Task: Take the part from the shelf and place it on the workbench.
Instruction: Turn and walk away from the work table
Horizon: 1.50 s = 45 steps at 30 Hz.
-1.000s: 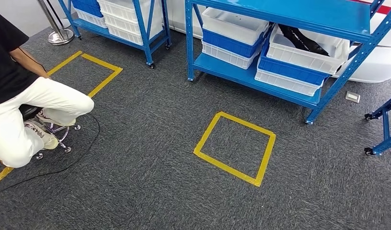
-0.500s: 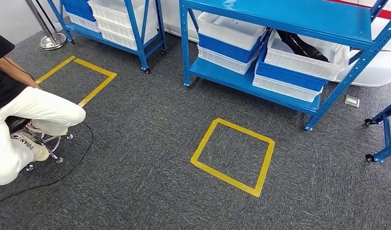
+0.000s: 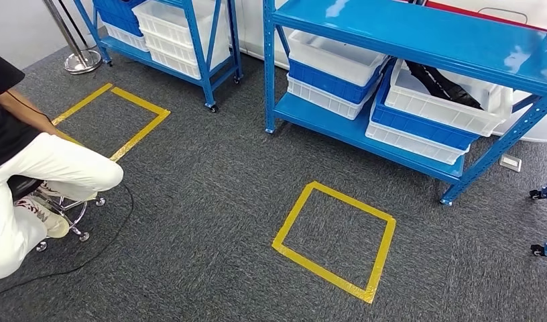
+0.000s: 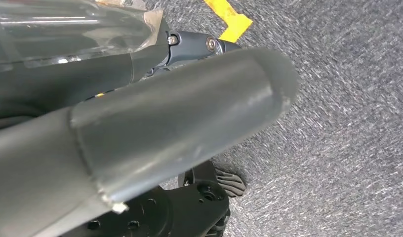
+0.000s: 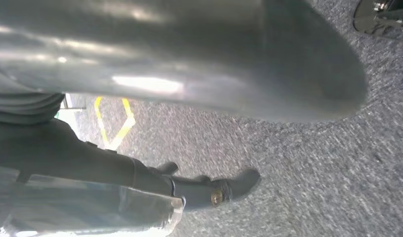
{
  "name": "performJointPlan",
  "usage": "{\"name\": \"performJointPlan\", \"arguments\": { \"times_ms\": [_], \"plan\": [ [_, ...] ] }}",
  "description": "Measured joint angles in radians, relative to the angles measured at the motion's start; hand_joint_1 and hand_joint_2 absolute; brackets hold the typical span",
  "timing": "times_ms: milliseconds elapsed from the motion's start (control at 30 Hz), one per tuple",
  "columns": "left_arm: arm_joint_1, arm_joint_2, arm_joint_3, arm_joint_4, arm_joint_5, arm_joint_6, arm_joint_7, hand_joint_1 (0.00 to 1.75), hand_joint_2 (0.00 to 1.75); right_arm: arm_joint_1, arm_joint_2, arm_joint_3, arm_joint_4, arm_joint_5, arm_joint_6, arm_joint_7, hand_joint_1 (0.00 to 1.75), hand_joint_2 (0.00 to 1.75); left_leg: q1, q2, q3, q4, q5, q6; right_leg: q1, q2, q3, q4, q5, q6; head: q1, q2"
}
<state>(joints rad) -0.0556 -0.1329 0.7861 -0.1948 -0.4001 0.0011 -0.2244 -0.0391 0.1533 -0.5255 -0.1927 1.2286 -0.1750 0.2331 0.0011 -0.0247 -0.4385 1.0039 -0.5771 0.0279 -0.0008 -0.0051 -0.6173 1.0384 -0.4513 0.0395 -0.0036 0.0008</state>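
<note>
A black part lies in a white bin on the lower level of the blue shelf, at the head view's upper right. Beside it stand stacked white and blue bins. My left hand hangs over the grey carpet, its thick thumb and dark fingers stretched out and holding nothing. My right hand also hangs above the carpet, its dark fingers straight and holding nothing.
A yellow taped square marks the carpet before the shelf. A person in white trousers sits on a wheeled stool at the left, a cable beside them. A second blue shelf and a stanchion base stand behind; a blue castered frame is at the right.
The whole picture has shifted: the camera has moved, and the shelf and yellow square now sit lower and a little to the right in the frame. The things themselves stay put.
</note>
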Motion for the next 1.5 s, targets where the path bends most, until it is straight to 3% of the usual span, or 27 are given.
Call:
{"name": "performJointPlan", "arguments": {
  "times_ms": [33, 100, 167, 233, 267, 300, 333, 400, 467, 533, 600, 667, 767, 800, 833, 867, 933, 1000, 1067, 1133, 1200, 1267, 1300, 1333, 1367, 1433, 1500],
  "plan": [
    [-0.002, 0.000, 0.000, 0.000, -0.001, 0.000, 0.000, 0.00, 0.00, -0.001, 0.000, 0.000, 0.000, 0.000, -0.001, 0.000, 0.00, 0.00, 0.002, 0.001, 0.007, 0.003, -0.002, -0.005, 0.001, 0.002, 0.015, -0.003, -0.006, -0.019, 0.000, 0.000],
    [-0.005, -0.001, 0.000, 0.000, -0.004, 0.000, 0.000, 0.00, 0.00, -0.002, -0.001, 0.000, 0.000, 0.001, -0.004, -0.001, 0.00, 0.00, 0.006, 0.006, 0.002, 0.049, 0.001, -0.012, -0.005, 0.005, 0.042, -0.013, -0.014, -0.044, -0.001, 0.000],
    [-0.009, -0.002, 0.000, 0.000, -0.008, 0.000, 0.000, 0.00, 0.00, -0.004, -0.001, -0.001, -0.001, 0.002, -0.010, -0.003, 0.00, 0.00, 0.010, 0.011, -0.059, 0.152, -0.019, -0.020, -0.007, 0.005, 0.067, -0.018, -0.025, -0.060, -0.004, 0.000],
    [-0.010, -0.004, 0.001, 0.000, -0.009, 0.000, -0.002, 0.00, 0.00, -0.006, -0.001, -0.003, -0.001, 0.000, -0.014, -0.006, 0.00, 0.00, 0.013, 0.015, -0.146, 0.260, -0.076, -0.031, -0.008, 0.011, 0.081, -0.018, -0.038, -0.068, -0.005, 0.000],
    [-0.010, -0.004, 0.001, 0.000, -0.009, 0.000, -0.003, 0.00, 0.00, -0.006, -0.001, -0.005, -0.001, -0.002, -0.015, -0.007, 0.00, 0.00, 0.015, 0.016, -0.181, 0.283, -0.099, -0.036, -0.009, 0.017, 0.090, -0.018, -0.046, -0.069, -0.005, 0.000],
    [-0.009, -0.003, 0.002, 0.000, -0.009, 0.001, -0.005, 0.00, 0.00, -0.006, -0.001, -0.008, -0.001, -0.005, -0.016, -0.009, 0.00, 0.00, 0.017, 0.017, -0.203, 0.280, -0.103, -0.040, -0.010, 0.025, 0.100, -0.018, -0.056, -0.067, -0.005, 0.000],
    [-0.008, -0.003, 0.003, 0.000, -0.009, 0.001, -0.007, 0.00, 0.00, -0.005, 0.000, -0.012, -0.001, -0.008, -0.017, -0.011, 0.00, 0.00, 0.020, 0.017, -0.212, 0.250, -0.081, -0.042, -0.012, 0.034, 0.113, -0.018, -0.065, -0.064, -0.006, 0.000],
    [-0.004, -0.001, 0.005, 0.000, -0.011, 0.002, -0.010, 0.00, 0.00, -0.004, 0.000, -0.019, 0.000, -0.013, -0.017, -0.013, 0.00, 0.00, 0.022, 0.002, -0.209, 0.135, 0.038, -0.042, -0.015, 0.050, 0.136, -0.017, -0.086, -0.056, -0.007, 0.000],
    [0.000, 0.001, 0.008, 0.001, -0.014, 0.002, -0.011, 0.00, 0.00, -0.006, 0.001, -0.024, 0.000, -0.016, -0.018, -0.014, 0.00, 0.00, 0.020, -0.018, -0.201, 0.058, 0.122, -0.033, -0.013, 0.068, 0.142, -0.017, -0.102, -0.044, -0.010, 0.000],
    [0.000, 0.002, 0.011, 0.001, -0.017, 0.002, -0.013, 0.00, 0.00, -0.008, 0.001, -0.027, 0.000, -0.017, -0.021, -0.014, 0.00, 0.00, 0.012, -0.018, -0.195, 0.049, 0.128, -0.020, -0.011, 0.084, 0.141, -0.022, -0.111, -0.031, -0.012, 0.000],
    [-0.004, 0.000, 0.012, 0.001, -0.019, 0.001, -0.014, 0.00, 0.00, -0.007, 0.000, -0.029, 0.000, -0.017, -0.024, -0.013, 0.00, 0.00, 0.012, -0.006, -0.182, 0.036, 0.135, -0.007, -0.010, 0.072, 0.141, -0.016, -0.121, -0.021, -0.012, 0.000],
    [-0.007, -0.002, 0.013, 0.001, -0.020, 0.000, -0.015, 0.00, 0.00, -0.007, 0.000, -0.030, -0.001, -0.016, -0.027, -0.013, 0.00, 0.00, 0.015, 0.009, -0.168, 0.020, 0.135, 0.008, -0.009, 0.040, 0.108, 0.053, -0.153, -0.021, -0.008, 0.000],
    [-0.007, 0.000, 0.013, 0.001, -0.020, 0.000, -0.015, 0.00, 0.00, -0.011, 0.000, -0.036, -0.001, -0.015, -0.028, -0.013, 0.00, 0.00, 0.011, 0.038, -0.155, 0.018, 0.122, 0.019, -0.010, 0.020, -0.014, 0.241, -0.209, -0.021, -0.006, 0.000],
    [-0.007, -0.001, 0.013, 0.001, -0.020, 0.000, -0.015, 0.00, 0.00, -0.010, -0.001, -0.038, -0.001, -0.014, -0.028, -0.013, 0.00, 0.00, 0.010, 0.046, -0.150, 0.018, 0.117, 0.019, -0.010, 0.018, -0.035, 0.260, -0.202, -0.015, -0.006, 0.000],
    [-0.008, -0.001, 0.013, 0.001, -0.021, 0.000, -0.015, 0.00, 0.00, -0.008, -0.001, -0.040, -0.001, -0.014, -0.028, -0.013, 0.00, 0.00, 0.009, 0.053, -0.143, 0.018, 0.112, 0.019, -0.010, 0.015, -0.034, 0.235, -0.176, -0.006, -0.005, 0.000],
    [-0.008, -0.002, 0.013, 0.001, -0.022, 0.000, -0.015, 0.00, 0.00, -0.007, -0.002, -0.041, -0.001, -0.014, -0.028, -0.013, 0.00, 0.00, 0.009, 0.060, -0.136, 0.018, 0.107, 0.017, -0.010, 0.007, -0.014, 0.175, -0.140, 0.003, -0.005, 0.000],
    [-0.008, -0.004, 0.013, 0.001, -0.024, 0.000, -0.015, 0.00, 0.00, -0.008, -0.003, -0.043, -0.001, -0.014, -0.028, -0.012, 0.00, 0.00, 0.005, 0.074, -0.122, 0.019, 0.095, 0.009, -0.007, -0.033, 0.036, 0.040, -0.070, 0.006, -0.003, 0.000],
    [-0.009, -0.004, 0.014, 0.001, -0.026, -0.001, -0.015, 0.00, 0.00, -0.011, -0.004, -0.044, -0.001, -0.014, -0.029, -0.011, 0.00, 0.00, 0.000, 0.089, -0.111, 0.020, 0.083, -0.002, -0.002, -0.053, 0.053, -0.014, -0.042, -0.009, -0.005, 0.000],
    [-0.012, -0.004, 0.014, 0.001, -0.027, -0.001, -0.015, 0.00, 0.00, -0.012, -0.004, -0.044, -0.001, -0.013, -0.029, -0.010, 0.00, 0.00, 0.001, 0.104, -0.103, 0.019, 0.076, -0.013, -0.005, -0.034, 0.056, -0.018, -0.037, -0.024, -0.007, 0.000],
    [-0.014, -0.003, 0.014, 0.001, -0.028, -0.001, -0.015, 0.00, 0.00, -0.012, -0.005, -0.045, -0.001, -0.013, -0.029, -0.009, 0.00, 0.00, 0.007, 0.085, -0.109, 0.046, 0.052, -0.026, -0.016, -0.015, 0.062, -0.021, -0.031, -0.036, -0.009, 0.000],
    [-0.013, -0.003, 0.014, 0.001, -0.029, -0.002, -0.015, 0.00, 0.00, -0.012, -0.005, -0.045, -0.001, -0.013, -0.029, -0.009, 0.00, 0.00, 0.012, 0.044, -0.151, 0.144, -0.011, -0.037, -0.021, 0.002, 0.065, -0.023, -0.027, -0.045, -0.012, 0.000],
    [-0.012, -0.003, 0.013, 0.001, -0.030, -0.003, -0.015, 0.00, 0.00, -0.011, -0.005, -0.046, -0.001, -0.014, -0.029, -0.008, 0.00, 0.00, 0.015, 0.028, -0.212, 0.267, -0.062, -0.044, -0.021, 0.023, 0.065, -0.022, -0.027, -0.048, -0.013, 0.000],
    [-0.012, -0.003, 0.013, 0.001, -0.031, -0.003, -0.015, 0.00, 0.00, -0.011, -0.005, -0.047, -0.001, -0.014, -0.029, -0.007, 0.00, 0.00, 0.016, 0.026, -0.230, 0.294, -0.062, -0.046, -0.021, 0.035, 0.065, -0.022, -0.027, -0.048, -0.013, 0.000],
    [-0.012, -0.002, 0.013, 0.001, -0.031, -0.003, -0.015, 0.00, 0.00, -0.011, -0.005, -0.048, -0.001, -0.014, -0.029, -0.007, 0.00, 0.00, 0.018, 0.025, -0.229, 0.281, -0.040, -0.046, -0.021, 0.047, 0.066, -0.022, -0.027, -0.048, -0.013, 0.000],
    [-0.012, -0.002, 0.013, 0.001, -0.031, -0.003, -0.015, 0.00, 0.00, -0.011, -0.005, -0.049, -0.001, -0.014, -0.029, -0.006, 0.00, 0.00, 0.021, 0.020, -0.209, 0.229, -0.003, -0.046, -0.021, 0.061, 0.068, -0.022, -0.027, -0.048, -0.013, 0.000],
    [-0.012, 0.000, 0.014, 0.001, -0.031, -0.003, -0.015, 0.00, 0.00, -0.012, -0.005, -0.051, -0.001, -0.014, -0.029, -0.006, 0.00, 0.00, 0.026, -0.015, -0.149, 0.091, 0.065, -0.043, -0.020, 0.085, 0.069, -0.022, -0.028, -0.044, -0.013, 0.000],
    [-0.013, 0.000, 0.014, 0.001, -0.031, -0.004, -0.015, 0.00, 0.00, -0.012, -0.004, -0.051, -0.001, -0.014, -0.030, -0.004, 0.00, 0.00, 0.025, -0.038, -0.121, 0.025, 0.086, -0.035, -0.017, 0.102, 0.065, -0.022, -0.027, -0.034, -0.013, 0.000]
  ]
}}
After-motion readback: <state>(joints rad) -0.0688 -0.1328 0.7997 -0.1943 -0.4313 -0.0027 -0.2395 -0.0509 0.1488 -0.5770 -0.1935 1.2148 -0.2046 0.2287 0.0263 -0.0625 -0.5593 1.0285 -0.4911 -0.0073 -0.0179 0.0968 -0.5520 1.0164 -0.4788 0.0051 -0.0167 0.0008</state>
